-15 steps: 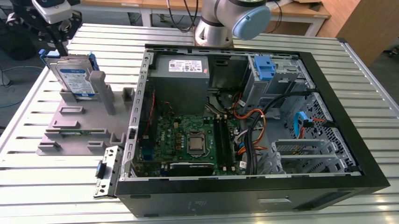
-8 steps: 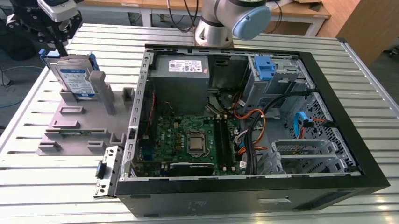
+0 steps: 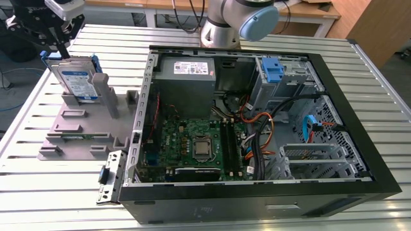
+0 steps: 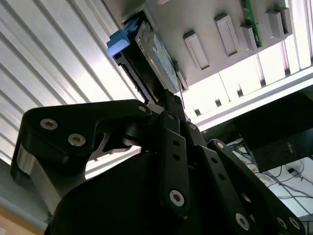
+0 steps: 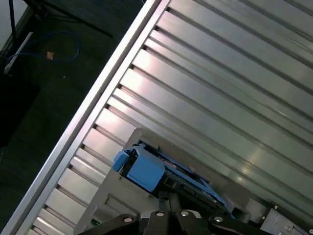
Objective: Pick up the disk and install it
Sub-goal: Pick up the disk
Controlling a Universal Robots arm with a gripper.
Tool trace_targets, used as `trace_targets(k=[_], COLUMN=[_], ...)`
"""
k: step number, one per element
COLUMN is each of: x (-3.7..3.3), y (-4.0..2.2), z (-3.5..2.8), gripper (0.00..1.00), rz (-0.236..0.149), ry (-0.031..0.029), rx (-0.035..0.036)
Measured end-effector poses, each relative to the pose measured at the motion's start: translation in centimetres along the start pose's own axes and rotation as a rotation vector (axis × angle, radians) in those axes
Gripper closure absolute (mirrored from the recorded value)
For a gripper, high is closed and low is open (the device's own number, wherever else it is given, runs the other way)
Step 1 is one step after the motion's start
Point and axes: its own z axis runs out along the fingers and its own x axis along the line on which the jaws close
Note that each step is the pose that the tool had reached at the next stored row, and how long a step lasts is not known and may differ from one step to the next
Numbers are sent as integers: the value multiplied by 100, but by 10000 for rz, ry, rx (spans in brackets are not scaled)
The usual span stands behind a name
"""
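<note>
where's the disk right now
In the exterior view the disk stands upright in the grey holder on the exterior view's left, outside the open computer case, directly beneath the gripper.

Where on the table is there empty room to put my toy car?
Bare slats lie between the grey holder and the near edge of the table, and along the exterior view's right of the computer case. It is crowded inside the case with cables and a circuit board, and at the disk, where the gripper hangs.
</note>
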Motion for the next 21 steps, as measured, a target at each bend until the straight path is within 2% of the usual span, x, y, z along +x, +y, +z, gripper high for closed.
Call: trace_targets(k=[13, 15, 21], x=[0, 0, 0], y=[0, 0, 0], z=[6, 5, 6], gripper=[89, 89, 89], rz=[-2180, -2303, -2310], ry=[96, 102, 102], rx=[46, 48, 49])
